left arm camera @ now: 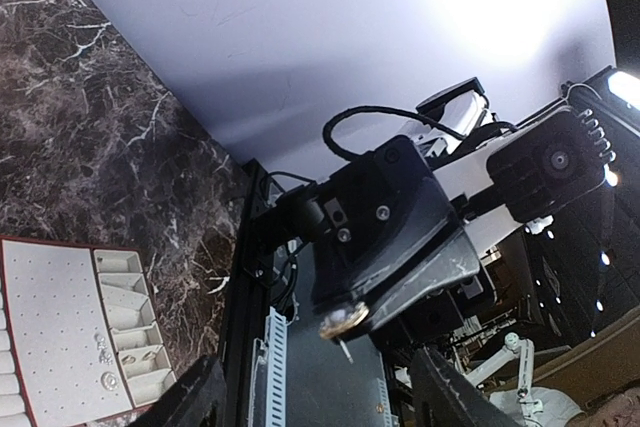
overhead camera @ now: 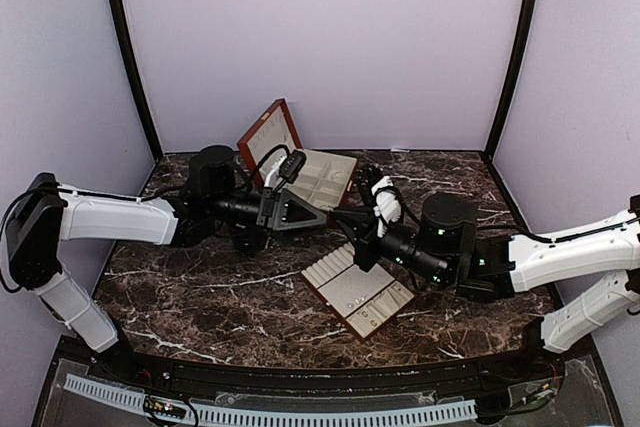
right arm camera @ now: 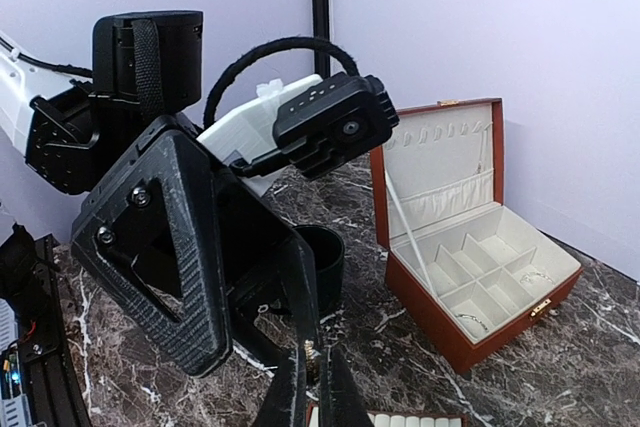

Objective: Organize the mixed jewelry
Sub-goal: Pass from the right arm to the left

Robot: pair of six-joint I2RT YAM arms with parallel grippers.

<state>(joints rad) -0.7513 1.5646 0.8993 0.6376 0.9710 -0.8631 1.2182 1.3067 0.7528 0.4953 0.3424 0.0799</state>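
Observation:
My right gripper [right arm camera: 312, 365] is shut on a tiny gold stud [right arm camera: 312, 355] of the mixed jewelry. In the left wrist view the same stud [left arm camera: 345, 322] shows its pin sticking out from the right gripper's tips. My left gripper [left arm camera: 320, 395] is open, and its fingers [left arm camera: 190, 395] stand wide on either side, facing the stud without touching it. The two grippers meet above the table's middle [overhead camera: 330, 217]. Several tiny pale pieces [left arm camera: 105, 352] lie on the cream slotted tray [left arm camera: 60, 337]. A small loop [right arm camera: 263, 309] lies on the marble near the cup.
A dark cup [right arm camera: 325, 252] stands just behind the left gripper. The red-brown box [right arm camera: 470, 277] is open at the back, with thin loops [right arm camera: 470, 322] in its compartments. The slotted tray [overhead camera: 358, 292] lies below the right gripper. Purple walls enclose the table.

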